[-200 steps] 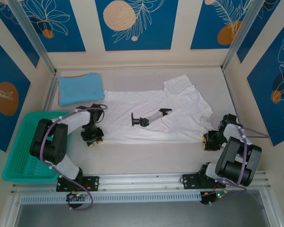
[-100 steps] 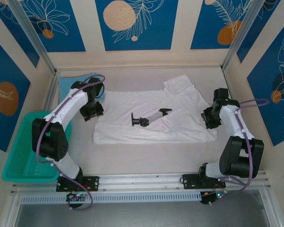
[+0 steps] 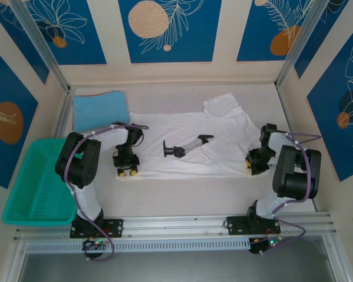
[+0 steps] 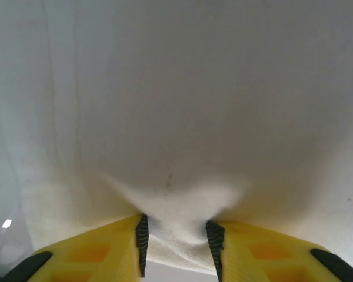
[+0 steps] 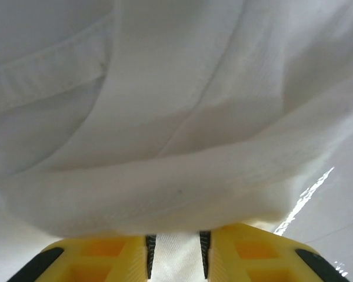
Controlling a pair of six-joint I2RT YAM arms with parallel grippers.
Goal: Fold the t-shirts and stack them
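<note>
The white t-shirt (image 3: pixel 165 129) lies spread across the middle of the bench (image 3: pixel 188 191), wide side to side, its near hem towards the arms and a sleeve sticking out at the far right. A dark mark (image 3: pixel 185 145), black and grey, sits on the cloth near its centre. The left tool (image 3: pixel 126 170) is down at the shirt's near left corner and the right tool (image 3: pixel 253 167) is down at its near right corner, both pressed low to the bench. From the left wrist, the left tool (image 4: pixel 176 235) is part open over the shirt: a small puckered bunch of white cloth sits loose between its yellow fingers (image 4: pixel 94 252), with the fabric rising smooth beyond. From the right wrist, the right tool (image 5: pixel 175 252) is likewise part open at the shirt, a folded, hemmed edge rolling over the yellow fingers (image 5: pixel 94 258) and a strip of cloth lying loose in the gap between them. The light-blue t-shirt (image 3: pixel 100 110) lies folded flat at the far left corner, just beside the white one. A teal basket (image 3: pixel 35 185) stands at the left edge, near the left arm's base.
</note>
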